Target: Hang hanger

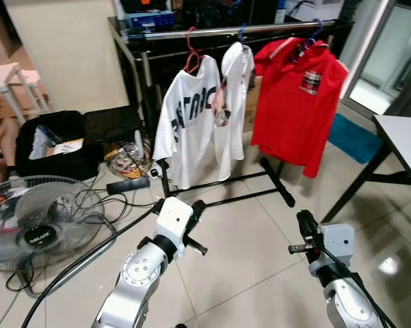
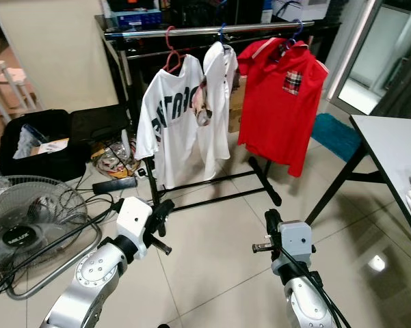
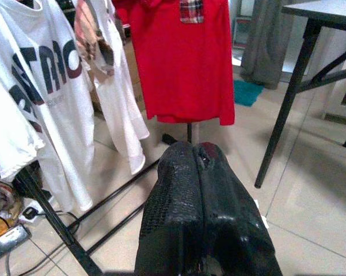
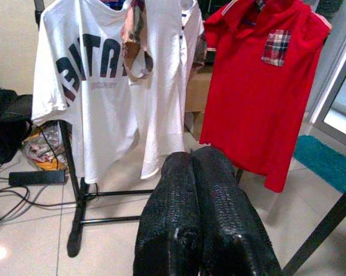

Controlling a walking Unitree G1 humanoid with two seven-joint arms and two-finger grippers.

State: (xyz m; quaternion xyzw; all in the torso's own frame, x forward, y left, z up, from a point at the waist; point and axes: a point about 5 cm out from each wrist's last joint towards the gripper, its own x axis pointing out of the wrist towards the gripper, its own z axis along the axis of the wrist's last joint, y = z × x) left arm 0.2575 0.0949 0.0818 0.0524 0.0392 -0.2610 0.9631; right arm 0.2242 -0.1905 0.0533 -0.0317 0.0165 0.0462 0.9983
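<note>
— Starting at the left edge: what's down there?

— A floor fan [image 1: 37,222] lying at lower left, cables [image 1: 89,205] trailing from it, an open black bag [image 1: 51,143] above it. Then the clothes rail [image 1: 226,31] across the top, carrying a white printed T-shirt [image 1: 184,123] on a pink hanger [image 1: 191,55], a white shirt [image 1: 236,89], and a red polo [image 1: 294,102] on a blue hanger [image 1: 313,33]. A table [image 1: 403,137] sits at the right edge.

— And the arms?

— Both low in the frame. The left gripper [image 3: 201,190] has its fingers pressed together, holding nothing; the right gripper [image 4: 193,195] is the same.

— So the hangers are already up?

— I'd say all three garments hang on the rail; neither gripper carries one.

— What could go wrong?

— Stepping forward, a foot could snag those cables or the rack's floor bar [image 1: 239,181]. A blind reach might drag a shirt off its hook.

— Anything unclear?

— The white shirt's hook is too small to read, and the rail's left end is lost against dark shelving.
</note>
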